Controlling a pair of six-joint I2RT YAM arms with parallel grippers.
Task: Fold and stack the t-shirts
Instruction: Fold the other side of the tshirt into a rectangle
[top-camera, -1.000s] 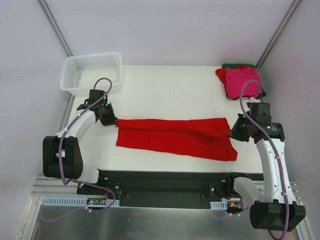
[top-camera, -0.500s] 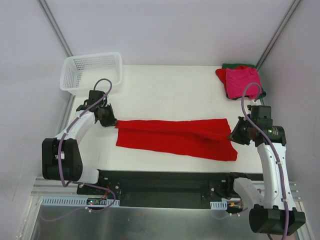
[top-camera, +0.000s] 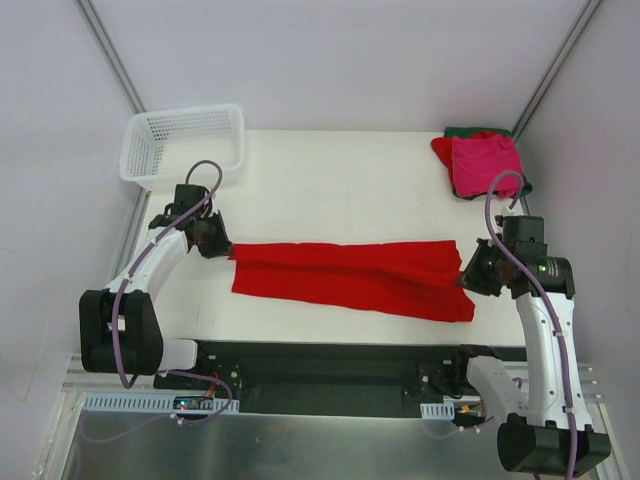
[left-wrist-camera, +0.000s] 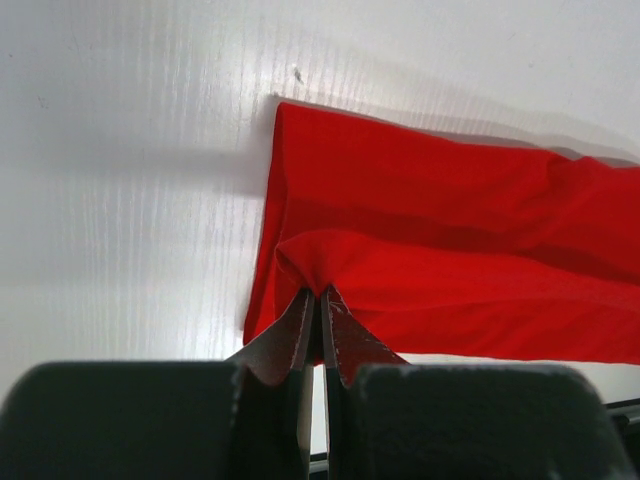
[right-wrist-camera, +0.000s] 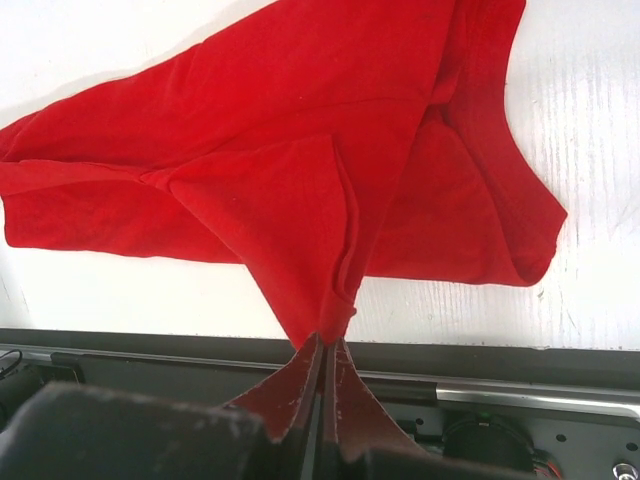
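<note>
- The counter (top-camera: 340, 180) carries everything. Its smooth white top should let cloth slide easily when it is pulled.
- The bright red t-shirt (top-camera: 350, 278) lies along the near side of the counter, drawn out into a long band between the two arms. It looks light, thin and limp, lapped over itself in layers. I judge it will sag and bunch wherever it is not held, so it is best taken at its two short ends, by a corner or an edge fold, and held taut.
- The white mesh basket (top-camera: 185, 140) stands at the far left corner.
- The magenta-pink t-shirt (top-camera: 485, 163) lies folded on a dark green t-shirt (top-camera: 462, 131) at the far right corner, well apart from the red band.
- The left gripper (left-wrist-camera: 320, 300) is pinched tight on a small peak of cloth at the shirt's left end.
- The right gripper (right-wrist-camera: 325, 345) is clamped on a tented point of cloth at the right end.
</note>
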